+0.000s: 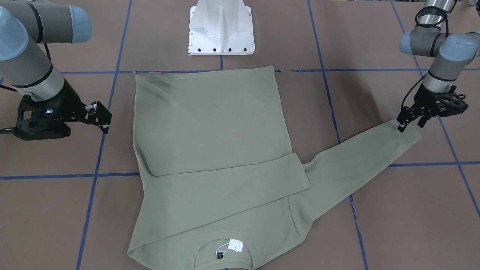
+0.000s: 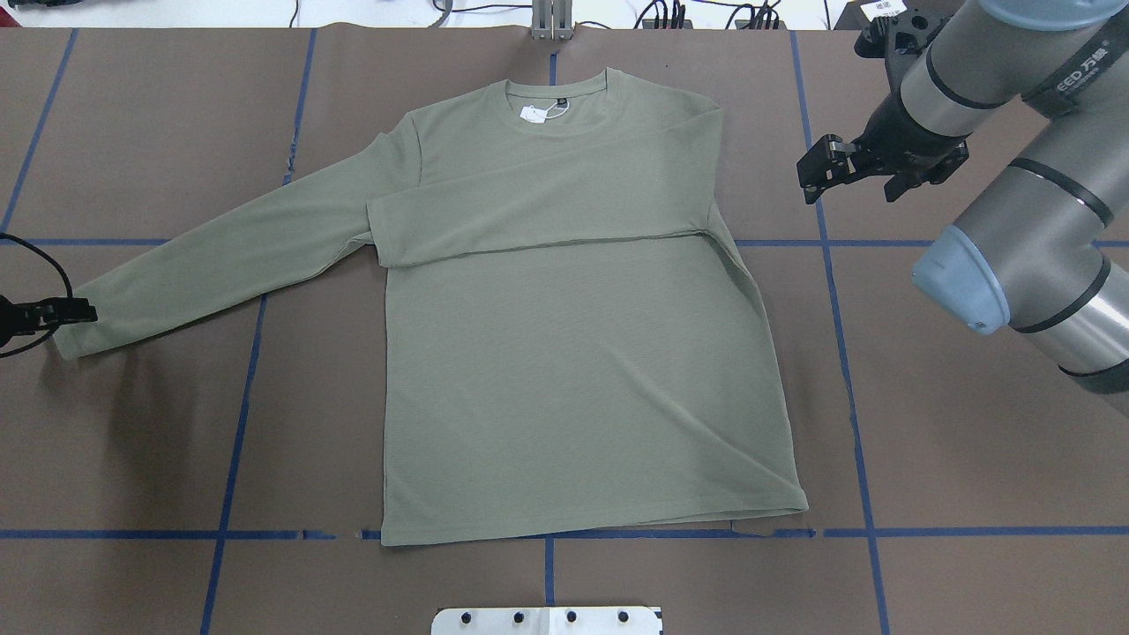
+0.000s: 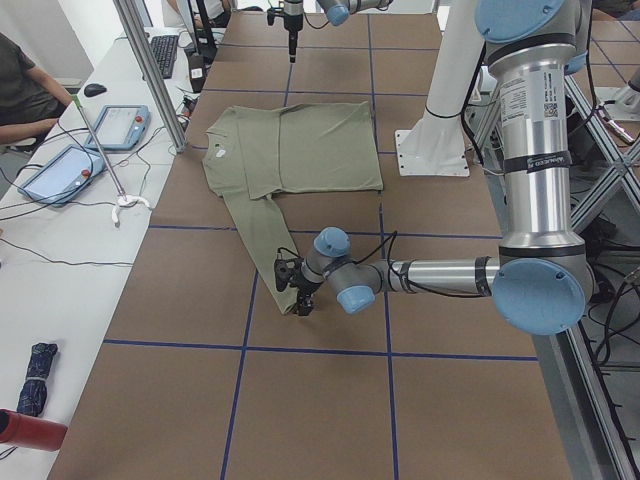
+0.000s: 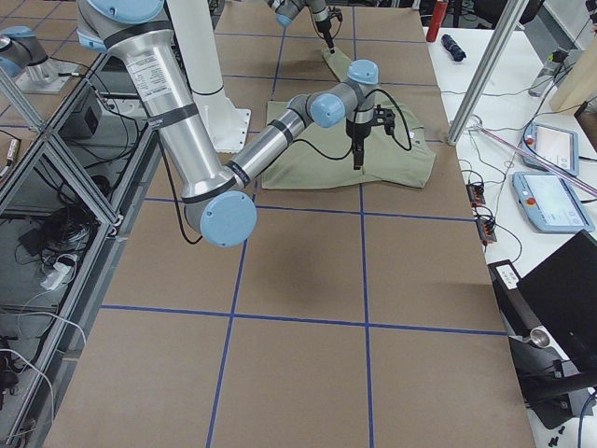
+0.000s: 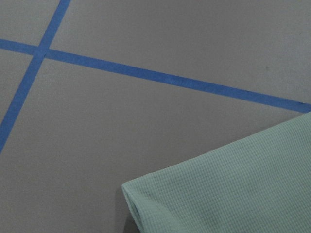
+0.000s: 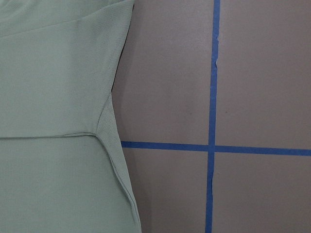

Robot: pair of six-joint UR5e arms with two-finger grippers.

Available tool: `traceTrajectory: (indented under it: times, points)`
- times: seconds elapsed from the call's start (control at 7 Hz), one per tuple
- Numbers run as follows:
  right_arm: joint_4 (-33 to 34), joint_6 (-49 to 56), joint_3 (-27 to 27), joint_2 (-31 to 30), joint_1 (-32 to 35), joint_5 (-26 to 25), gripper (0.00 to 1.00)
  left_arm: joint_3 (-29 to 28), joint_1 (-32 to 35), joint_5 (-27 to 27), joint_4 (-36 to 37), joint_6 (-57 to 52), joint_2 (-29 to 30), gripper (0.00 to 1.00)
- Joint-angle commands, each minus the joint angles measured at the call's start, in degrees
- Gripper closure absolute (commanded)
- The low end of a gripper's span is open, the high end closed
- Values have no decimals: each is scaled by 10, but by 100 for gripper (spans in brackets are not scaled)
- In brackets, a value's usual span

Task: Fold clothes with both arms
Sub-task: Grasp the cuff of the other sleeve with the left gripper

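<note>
The olive-green shirt (image 2: 573, 370) lies flat on the table, neck away from the robot, with a white hang tag (image 2: 532, 112) at the collar. One sleeve (image 2: 547, 212) is folded across the chest. The other sleeve (image 2: 220, 247) stretches out toward the robot's left. My left gripper (image 1: 410, 125) sits low at that sleeve's cuff (image 5: 233, 189), open, one fingertip touching the cuff's edge. My right gripper (image 2: 820, 166) hovers open beside the shirt's shoulder, off the cloth, holding nothing. The right wrist view shows the shirt's side seam (image 6: 114, 160) and bare table.
The white pedestal (image 1: 221, 28) stands just behind the shirt's hem. Blue tape lines (image 2: 847, 370) cross the brown table. Beyond the table's far edge, a desk holds tablets (image 3: 60, 170), cables and a metal post (image 3: 150, 70); a person (image 3: 20, 80) sits there.
</note>
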State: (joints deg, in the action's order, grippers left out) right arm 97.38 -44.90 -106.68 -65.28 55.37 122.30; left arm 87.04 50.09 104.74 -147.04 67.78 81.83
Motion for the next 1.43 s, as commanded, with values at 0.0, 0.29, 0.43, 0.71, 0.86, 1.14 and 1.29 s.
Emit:
traceTrajectory:
  times: [0.0,0.29,0.43,0.71,0.86,1.14,1.29]
  points:
    - [0,0,-2,0,0,1,0,-2,0,-1,0,1,0,14]
    - [0,-1,-2,0,0,0,0,-2,0,-8,1,2,1,24]
    - [0,-1,-2,1,0,0,0,-2,0,-12,2,6,1,34]
    - [0,-1,-2,1,0,0,0,-1,0,-12,2,7,1,60]
    - [0,-1,-1,1,-1,-1,0,0,0,-12,2,7,1,70]
    - [0,-1,-1,1,-1,-1,0,5,0,-12,2,7,1,94]
    - [0,-1,-1,1,-1,-1,0,8,0,-9,2,7,0,100]
